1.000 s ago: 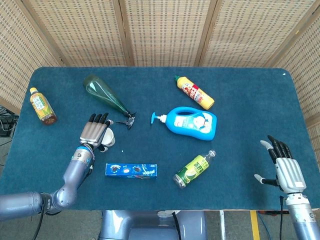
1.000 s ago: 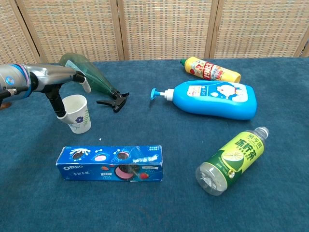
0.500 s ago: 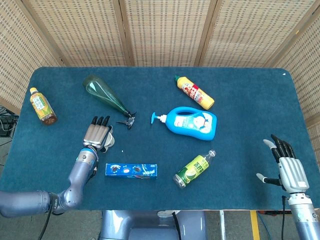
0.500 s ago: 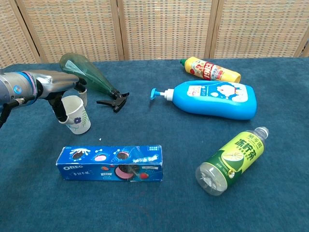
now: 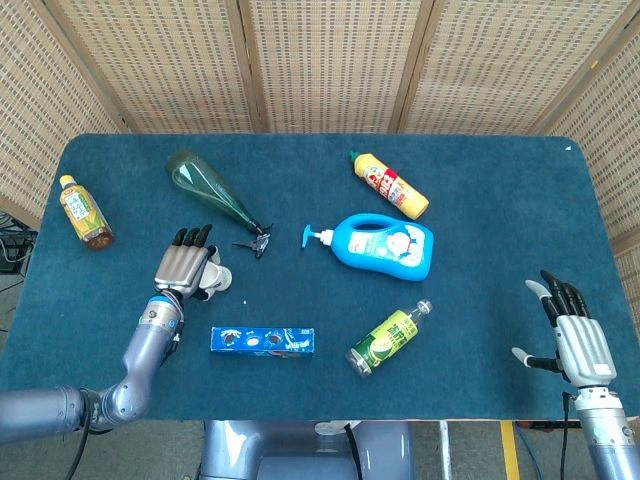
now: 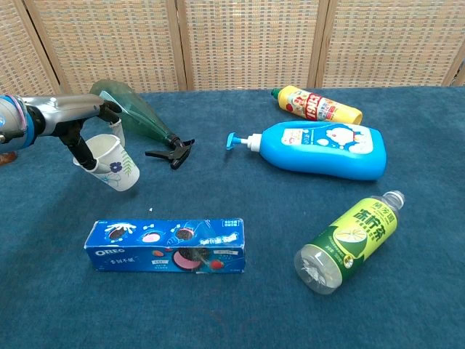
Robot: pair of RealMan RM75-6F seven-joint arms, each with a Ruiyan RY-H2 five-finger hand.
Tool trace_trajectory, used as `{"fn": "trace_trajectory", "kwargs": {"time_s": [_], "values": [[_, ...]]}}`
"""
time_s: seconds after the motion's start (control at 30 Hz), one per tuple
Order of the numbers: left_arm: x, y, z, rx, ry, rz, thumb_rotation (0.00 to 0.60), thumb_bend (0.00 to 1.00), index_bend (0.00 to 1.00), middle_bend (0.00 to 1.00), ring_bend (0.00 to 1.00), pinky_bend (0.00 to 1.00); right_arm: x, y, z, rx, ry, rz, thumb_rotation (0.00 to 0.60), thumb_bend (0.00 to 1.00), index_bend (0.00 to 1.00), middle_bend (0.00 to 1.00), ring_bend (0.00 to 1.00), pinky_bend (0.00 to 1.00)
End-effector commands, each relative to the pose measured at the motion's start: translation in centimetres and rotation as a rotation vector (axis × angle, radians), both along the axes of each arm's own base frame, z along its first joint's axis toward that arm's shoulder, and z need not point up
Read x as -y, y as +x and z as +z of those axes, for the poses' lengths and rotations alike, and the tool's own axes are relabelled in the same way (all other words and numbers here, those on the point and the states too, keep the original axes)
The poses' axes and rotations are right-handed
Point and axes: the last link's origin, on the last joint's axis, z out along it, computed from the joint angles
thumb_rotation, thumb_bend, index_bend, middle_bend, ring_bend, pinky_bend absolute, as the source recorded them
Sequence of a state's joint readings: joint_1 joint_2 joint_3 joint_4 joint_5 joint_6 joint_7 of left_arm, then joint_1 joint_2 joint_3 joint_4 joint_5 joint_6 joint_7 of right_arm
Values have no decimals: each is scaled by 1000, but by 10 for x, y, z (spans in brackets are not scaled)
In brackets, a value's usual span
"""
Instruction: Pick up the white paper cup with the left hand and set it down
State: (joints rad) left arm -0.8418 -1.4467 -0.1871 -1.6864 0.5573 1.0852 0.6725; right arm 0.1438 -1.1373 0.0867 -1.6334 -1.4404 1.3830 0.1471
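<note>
The white paper cup (image 6: 113, 164) with a small blue flower print sits left of centre, tilted with its mouth up and to the left. My left hand (image 6: 86, 129) grips it at the rim, dark fingers on the far side and the thumb over the near side. From the head view the left hand (image 5: 183, 268) covers only part of the cup (image 5: 217, 278). Whether the cup's base touches the blue cloth I cannot tell. My right hand (image 5: 573, 335) hangs open at the table's near right corner, fingers spread, holding nothing.
A green spray bottle (image 6: 134, 113) lies just behind the cup, its black trigger (image 6: 171, 153) to the right. An Oreo box (image 6: 167, 246) lies in front. Further right are a blue pump bottle (image 6: 323, 148), a yellow bottle (image 6: 316, 105) and a green drink bottle (image 6: 350, 241). A tea bottle (image 5: 84, 212) lies far left.
The left hand has drawn the cup a little to the left and tipped it further, its mouth now leaning left. The right hand has hardly moved.
</note>
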Motion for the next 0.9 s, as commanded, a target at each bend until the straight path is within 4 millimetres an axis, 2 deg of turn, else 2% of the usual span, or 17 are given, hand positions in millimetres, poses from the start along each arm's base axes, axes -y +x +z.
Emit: {"fn": "trace_trajectory", "kwargs": {"time_s": [0.03,0.2,0.43,0.77,0.9], "values": [[11,-17,-11,225,63,19,600,271,428,0,0,6,-1,1,-2,-4,3,2,600,87,0,0,0,0],[19,-39,-25,336,82,8,600,271,453,0,0,7,-2,2,-3,-11,5,4,600,87,0,0,0,0],[21,-63,-31,320,61,4,600,272,454,0,0,7,-2,2,-4,-13,10,3,600,87,0,0,0,0],[24,-87,-21,230,47,11,600,265,423,0,0,0,-3,3,-4,-14,12,6,600,86,0,0,0,0],[22,-90,-10,216,57,17,600,247,319,0,0,0,-4,3,-5,-15,11,7,600,87,0,0,0,0]]}}
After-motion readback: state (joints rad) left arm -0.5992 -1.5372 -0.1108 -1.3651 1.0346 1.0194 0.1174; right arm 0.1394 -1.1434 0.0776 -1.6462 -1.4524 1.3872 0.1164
